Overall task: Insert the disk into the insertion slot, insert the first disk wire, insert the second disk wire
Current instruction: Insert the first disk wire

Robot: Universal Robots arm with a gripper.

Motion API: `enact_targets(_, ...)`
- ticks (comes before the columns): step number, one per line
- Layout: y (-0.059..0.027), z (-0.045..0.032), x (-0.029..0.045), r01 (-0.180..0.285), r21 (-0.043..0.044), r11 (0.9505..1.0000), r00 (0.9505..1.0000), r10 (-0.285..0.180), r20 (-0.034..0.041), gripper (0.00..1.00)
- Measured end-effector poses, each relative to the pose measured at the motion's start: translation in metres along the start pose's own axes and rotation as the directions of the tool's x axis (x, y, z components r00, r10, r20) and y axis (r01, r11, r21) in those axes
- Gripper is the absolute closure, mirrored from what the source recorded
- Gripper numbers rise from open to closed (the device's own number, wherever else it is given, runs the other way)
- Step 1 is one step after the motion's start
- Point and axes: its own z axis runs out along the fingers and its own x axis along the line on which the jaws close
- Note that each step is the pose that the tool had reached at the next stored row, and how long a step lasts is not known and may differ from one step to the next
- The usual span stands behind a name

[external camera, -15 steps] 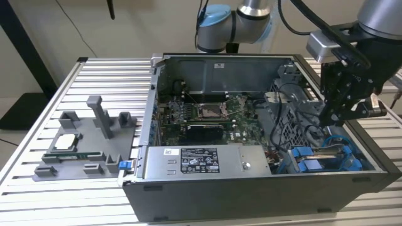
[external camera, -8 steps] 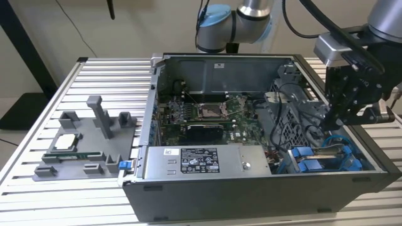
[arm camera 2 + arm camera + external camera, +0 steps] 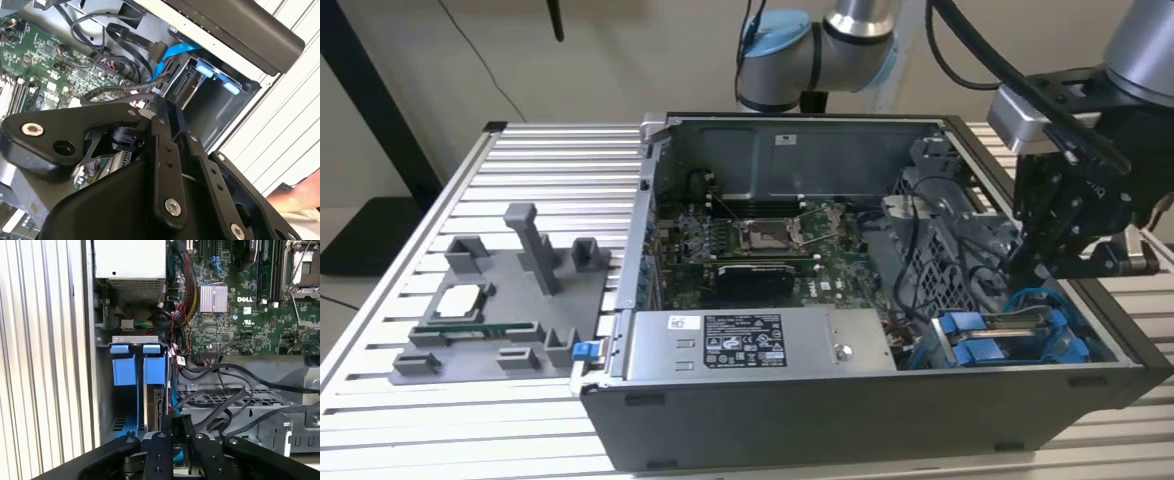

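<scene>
The disk (image 3: 159, 401) stands on edge in the insertion slot (image 3: 150, 341), a grey metal bay with blue plastic tabs, beside an empty neighbouring bay (image 3: 124, 407). In the second wrist view the disk (image 3: 182, 84) shows its connector end next to the empty bay (image 3: 215, 112). My gripper (image 3: 1025, 268) reaches down into the open computer case just over this bay (image 3: 1014, 335). Its fingers (image 3: 166, 440) are pressed close together. A black disk wire (image 3: 125, 89) ends right at the fingertips (image 3: 159, 112) and appears pinched there. A blue flat wire (image 3: 177, 50) with a black plug hangs loose above the disk.
The silver power-supply box (image 3: 747, 342) lies beside the bay, and the motherboard (image 3: 747, 240) fills the case floor. Black cables (image 3: 225, 400) cross a perforated metal cage. A grey fixture (image 3: 494, 310) with parts sits on the slatted table at the exterior view's left. A person's hand (image 3: 300, 202) is near.
</scene>
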Motion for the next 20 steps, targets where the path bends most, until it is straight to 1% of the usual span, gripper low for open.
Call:
enact_targets(2,-0.0002,0.0015,0.0004,-0.013,-0.0009,0.9999,0.9999,0.013,-0.0011,1.0)
enact_targets(3,-0.0013,0.002,0.0008,-0.014,-0.0034,0.9999,0.9999,0.014,-0.0012,1.0)
enact_targets(4,-0.0031,0.0025,0.0012,-0.014,-0.0084,0.9999,0.9999,0.014,-0.0014,1.0)
enact_targets(5,-0.0055,0.003,0.0015,-0.014,-0.0152,0.9998,0.9999,0.014,-0.0018,1.0)
enact_targets(6,-0.0087,0.0035,0.0019,-0.015,-0.024,0.9996,0.9999,0.015,-0.0023,1.0)
enact_targets(10,-0.0208,0.0055,0.0033,-0.017,-0.0611,0.998,0.9999,0.017,-0.0047,1.0)
enact_targets(12,-0.0259,0.0065,0.004,-0.018,-0.0775,0.9968,0.9998,0.017,-0.0059,1.0)
enact_targets(13,-0.0278,0.0073,0.0045,-0.018,-0.0839,0.9963,0.9998,0.018,-0.0062,1.0)
enact_targets(14,-0.0283,0.0086,0.0052,-0.018,-0.0861,0.9961,0.9998,0.018,-0.0062,1.0)
enact_targets(16,-0.0283,0.0103,0.0062,-0.019,-0.0862,0.9961,0.9998,0.018,-0.0062,1.0)
enact_targets(20,-0.0284,0.0108,0.0063,-0.018,-0.0861,0.9961,0.9998,0.018,-0.0063,1.0)
